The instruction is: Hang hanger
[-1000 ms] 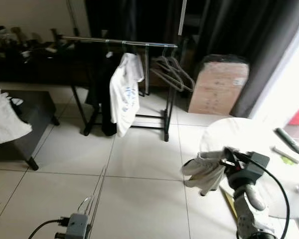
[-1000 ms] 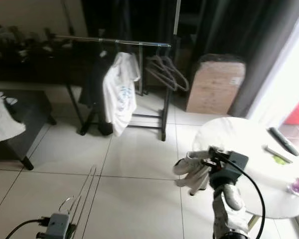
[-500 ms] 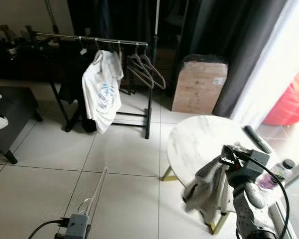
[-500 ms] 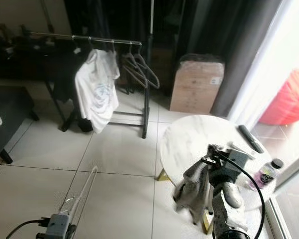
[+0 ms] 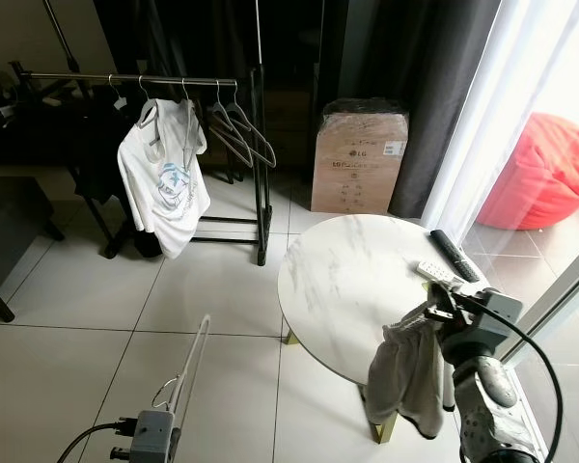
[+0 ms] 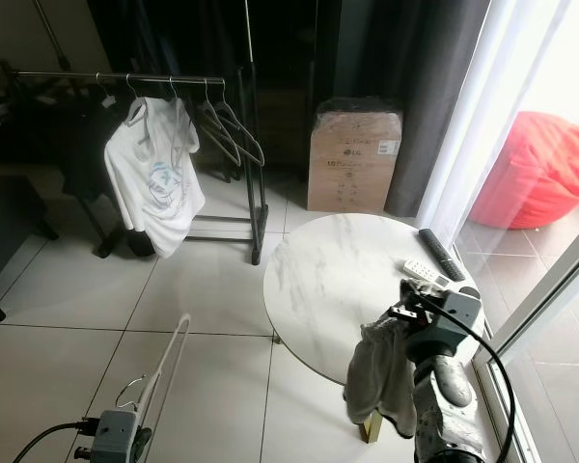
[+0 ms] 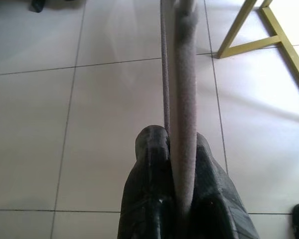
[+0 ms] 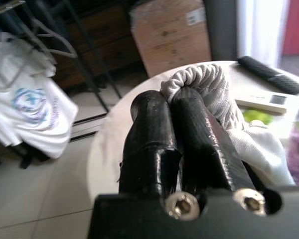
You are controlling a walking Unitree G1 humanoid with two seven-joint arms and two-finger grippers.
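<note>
A grey hanger [image 5: 189,359] with a metal hook juts forward over the floor tiles from my left gripper [image 7: 174,145], which is shut on its grey bar [image 7: 185,74]. My right gripper [image 5: 432,311] is shut on a pale grey garment [image 5: 405,374] that hangs down at the near edge of the round marble table [image 5: 347,275]. The cloth bunches over the right fingers [image 8: 199,119]. Far left stands the black clothes rail [image 5: 125,78] with a white printed T-shirt [image 5: 160,178] and a few bare hangers [image 5: 237,127] on it.
A cardboard box [image 5: 360,160] stands against dark curtains behind the table. Two remotes [image 5: 448,258] lie at the table's far right edge. A red beanbag [image 5: 550,170] sits beyond the window frame on the right. Open tiled floor lies between me and the rail.
The camera has swung right, so rail and table slid left in view. The garment, bunched at my right gripper before, now hangs down straight. Both grippers keep their holds.
</note>
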